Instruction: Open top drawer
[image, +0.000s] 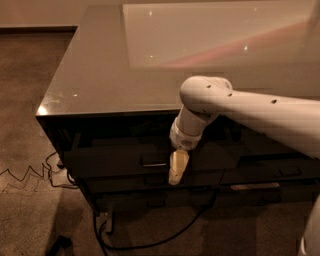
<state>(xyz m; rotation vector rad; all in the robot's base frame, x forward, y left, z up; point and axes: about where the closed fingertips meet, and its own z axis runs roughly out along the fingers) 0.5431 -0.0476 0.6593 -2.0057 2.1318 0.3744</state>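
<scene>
Top drawer (110, 161): flat dark front, rect. metal pull (154, 163); claw (176, 173) beside it, grip unclear.

No text, label, brand or number can be read here, neither on the top drawer (110, 161) nor on the white arm (260, 112). The gripper (177, 172) hangs before the drawer front, just right of its metal pull (154, 163).

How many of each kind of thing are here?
Desk: 1
Top drawer: 1
Robot arm: 1
Gripper: 1, against the top drawer's front, near its middle
Floor cables: 2
Total: 6
</scene>
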